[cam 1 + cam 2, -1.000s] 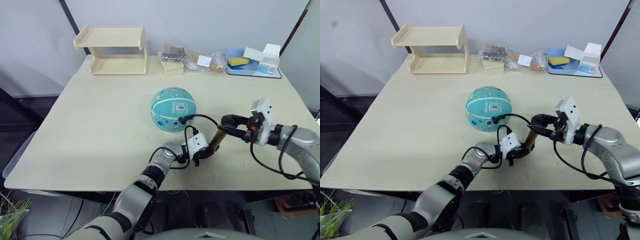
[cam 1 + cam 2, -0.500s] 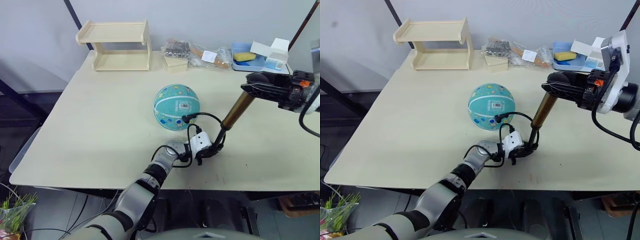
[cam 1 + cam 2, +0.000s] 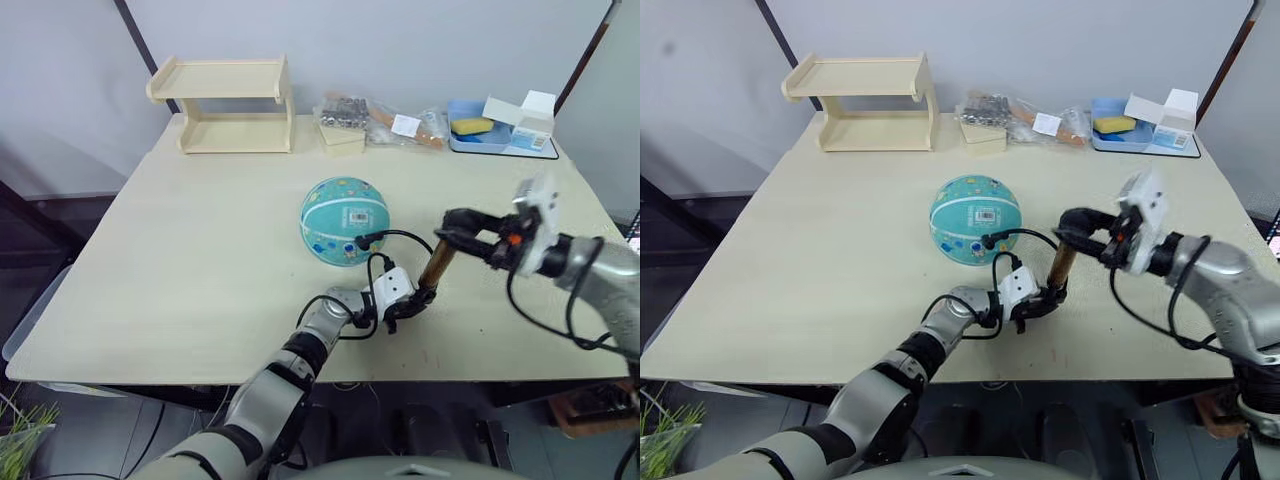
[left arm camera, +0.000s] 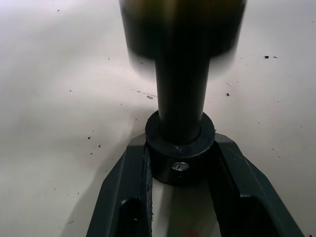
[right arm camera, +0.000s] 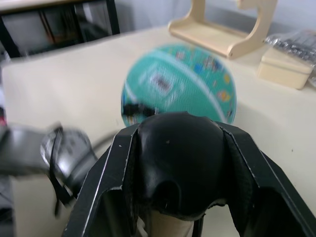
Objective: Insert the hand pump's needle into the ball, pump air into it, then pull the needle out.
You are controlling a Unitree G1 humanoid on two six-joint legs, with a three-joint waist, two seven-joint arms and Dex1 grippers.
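Two containers stand along the far edge of the worktop [image 3: 200, 250]: a blue tray [image 3: 470, 140] at far right holding a yellow sponge [image 3: 473, 125] with a white carton [image 3: 522, 112] resting across its right part, and an empty two-tier wooden shelf [image 3: 222, 103] at far left. Between them lie a small cream box [image 3: 341, 137] and clear bags [image 3: 395, 118] whose contents are too small to make out.

Near the middle of the worktop sits the ball [image 3: 344, 220], round, teal, its white barcode sticker facing up and toward the robot. A thin black hose [image 3: 395, 240] arches from the near-right side of the ball to the hand pump [image 3: 432, 270]; the needle at the hose tip is too small to make out where it meets the ball.

The hand pump stands tilted to the near right of the ball, its gold barrel leaning up and to the right. The left hand [image 3: 405, 308] clasps the black collar at the pump's lower end, both fingers [image 4: 129, 187] pressed against the collar just above the worktop. The right hand [image 3: 1080, 228] is clenched around the black handle at the pump's upper end, one finger [image 5: 106, 182] on each side of it.
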